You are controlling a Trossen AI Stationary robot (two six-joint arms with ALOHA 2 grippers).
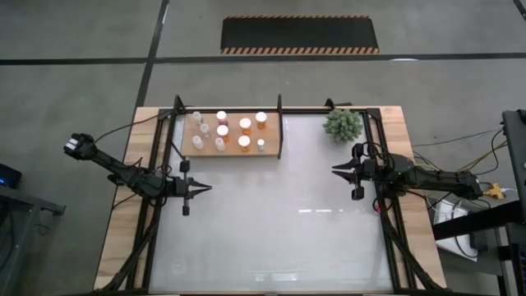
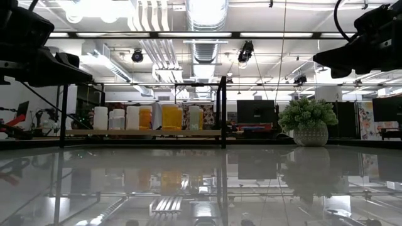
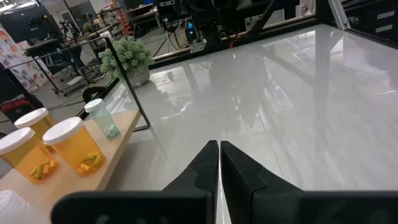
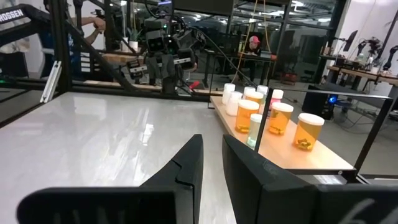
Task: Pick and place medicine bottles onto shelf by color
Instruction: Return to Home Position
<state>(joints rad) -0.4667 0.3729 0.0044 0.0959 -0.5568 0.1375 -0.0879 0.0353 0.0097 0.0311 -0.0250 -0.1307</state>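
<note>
The medicine bottles (image 1: pixel 245 124) all stand upright on the shelf (image 1: pixel 273 136), none in either gripper. They are small cylinders with pale round caps, set in loose rows. The white ones are grouped toward one end of the board, the orange ones toward the other, with a pinkish one among them.

In the left wrist view, an orange bottle (image 3: pixel 81 146) and its neighbour each hold a few small yellow-orange pills lying at the bottom. Just beside them, a much slimmer clear bottle (image 3: pixel 102 118) has something bluish-green inside. The right wrist view shows the same low heap of pills in the orange bottles nearest the board's end (image 4: pixel 308 132). What the white bottles hold cannot be made out.

The shelf is a light-brown wooden board with thin black frame bars, resting on the glossy white table (image 1: pixel 271 238).

The left gripper (image 1: pixel 201 188) hangs over the table with the shelf near it, off to one side of its fingertips. Its jaws are pressed almost together and hold nothing. The right gripper (image 1: pixel 337 170) faces it from well apart across the table, the shelf ahead and to one side. Its jaws are parted by a narrow gap and hold nothing. A spiky green plant (image 1: pixel 343 124) stands just beside the right gripper.
</note>
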